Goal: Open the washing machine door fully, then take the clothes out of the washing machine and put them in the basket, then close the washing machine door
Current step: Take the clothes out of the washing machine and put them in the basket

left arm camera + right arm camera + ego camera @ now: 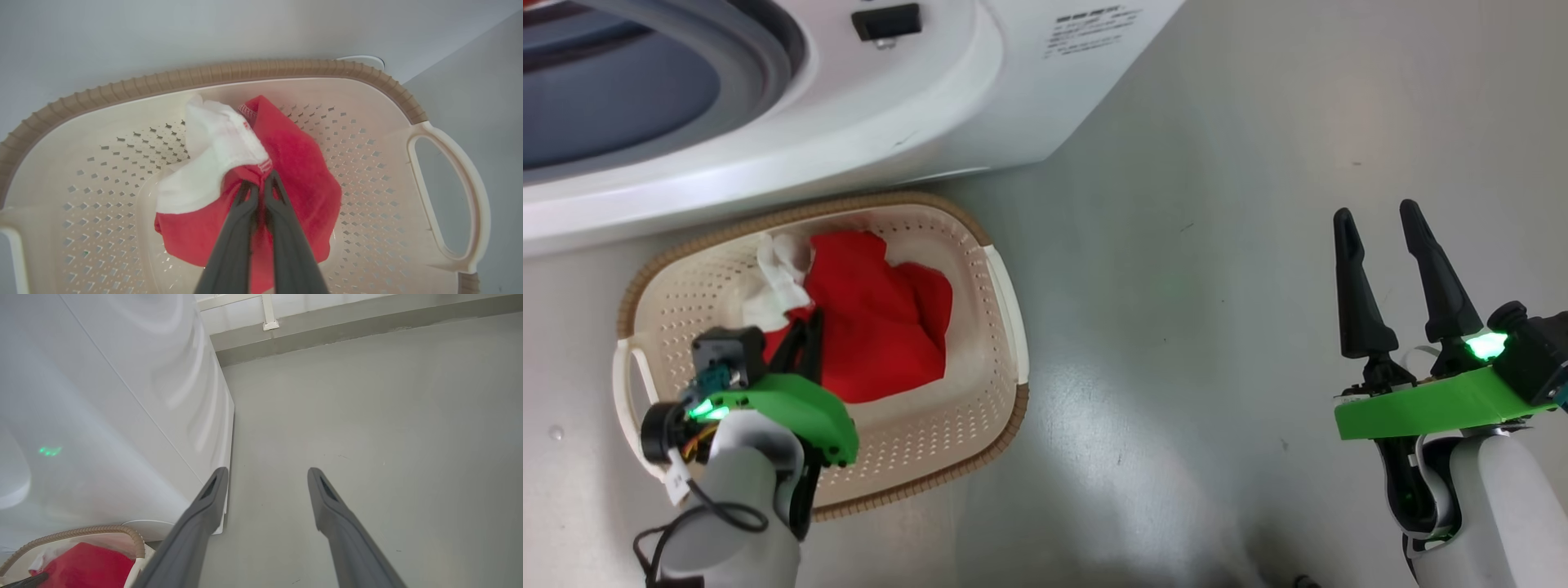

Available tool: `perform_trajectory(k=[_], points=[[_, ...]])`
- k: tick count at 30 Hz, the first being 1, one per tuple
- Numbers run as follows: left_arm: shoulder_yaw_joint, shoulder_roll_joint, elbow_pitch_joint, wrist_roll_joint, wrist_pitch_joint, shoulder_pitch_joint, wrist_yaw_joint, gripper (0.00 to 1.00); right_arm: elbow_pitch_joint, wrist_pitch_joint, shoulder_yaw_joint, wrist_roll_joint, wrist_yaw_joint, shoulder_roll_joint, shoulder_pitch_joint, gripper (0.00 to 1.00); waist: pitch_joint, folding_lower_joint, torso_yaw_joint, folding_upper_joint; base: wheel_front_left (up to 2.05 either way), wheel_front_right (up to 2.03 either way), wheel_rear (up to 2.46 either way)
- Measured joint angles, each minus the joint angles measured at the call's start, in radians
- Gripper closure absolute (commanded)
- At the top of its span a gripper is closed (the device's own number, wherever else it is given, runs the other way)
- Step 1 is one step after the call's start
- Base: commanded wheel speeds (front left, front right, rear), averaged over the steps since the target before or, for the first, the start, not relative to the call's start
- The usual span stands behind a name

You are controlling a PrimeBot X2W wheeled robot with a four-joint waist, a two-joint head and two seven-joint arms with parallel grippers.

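The left end effector [261,183] is pinched closed on the red-and-white clothes [882,327], inside the basket [1005,318] at the head view's lower left, below the washing machine [915,106]. The right end effector [1376,211], lower right, is spread open, empty.

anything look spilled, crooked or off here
Nothing stands out. The clothes lie wholly inside the basket, pinched by the left gripper; none hangs over the rim or lies on the floor.

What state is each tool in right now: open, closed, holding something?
Left tool: closed on the clothes, down inside the basket.
Right tool: open, holding nothing.
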Motion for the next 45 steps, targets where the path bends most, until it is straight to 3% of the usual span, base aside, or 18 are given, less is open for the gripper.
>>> perform_trajectory(k=[2, 6, 8, 9, 10, 11, 12, 25, 45], points=[[-0.009, -0.001, 0.02, -0.007, 0.0, -0.018, 0.0, 0.95, -0.001, 0.0, -0.001, 0.0, 0.0, 0.0, 0.0, 0.0, 0.008, 0.0, 0.002, 0.0, 0.0, 0.0, 0.0], [-0.017, -0.001, 0.047, -0.024, 0.0, -0.029, 0.0, 0.78, -0.001, 0.0, -0.002, -0.002, 0.0, 0.0, 0.0, 0.0, 0.013, 0.0, 0.007, 0.0, 0.0, 0.0, 0.0], [-0.017, -0.001, 0.05, -0.033, 0.0, -0.034, 0.0, 0.62, -0.001, 0.0, -0.002, -0.002, 0.0, 0.0, 0.0, 0.0, 0.012, 0.0, 0.007, 0.0, 0.0, 0.0, 0.0], [-0.017, -0.001, 0.05, -0.037, 0.0, -0.034, 0.0, 0.53, -0.001, 0.0, -0.002, -0.004, 0.0, 0.0, 0.0, 0.0, 0.01, 0.0, 0.008, 0.0, 0.0, 0.0, 0.0], [-0.018, -0.001, 0.051, -0.038, 0.0, -0.034, 0.0, 0.36, -0.001, 0.0, -0.003, -0.008, 0.0, 0.0, 0.0, 0.0, 0.007, 0.0, 0.009, 0.0, 0.0, 0.0, 0.0], [-0.018, -0.002, 0.05, -0.039, 0.0, -0.034, 0.0, 0.06, -0.001, 0.0, -0.003, -0.009, 0.0, 0.0, 0.0, 0.0, 0.005, 0.0, 0.01, 0.0, 0.0, 0.0, 0.0], [-0.017, -0.002, 0.05, -0.045, 0.0, -0.034, 0.0, 0.0, 0.001, 0.0, -0.003, -0.009, 0.0, 0.0, 0.0, 0.0, 0.002, 0.0, 0.011, 0.0, 0.0, 0.0, 0.0], [-0.013, -0.008, 0.0, -0.104, 0.0, 0.045, 0.0, 0.0, 0.035, 0.0, 0.002, -0.023, 0.0, 0.0, 0.002, 0.0, -0.098, 0.0, 0.036, 0.0, 0.0, 0.0, 0.0], [0.014, -0.007, -0.361, -0.125, 0.0, 0.315, 0.0, 0.0, 0.103, 0.0, 0.034, -0.035, 0.0, -0.01, 0.13, 0.0, -0.397, 0.0, 0.091, 0.0, 0.0, 0.0, 0.0]])
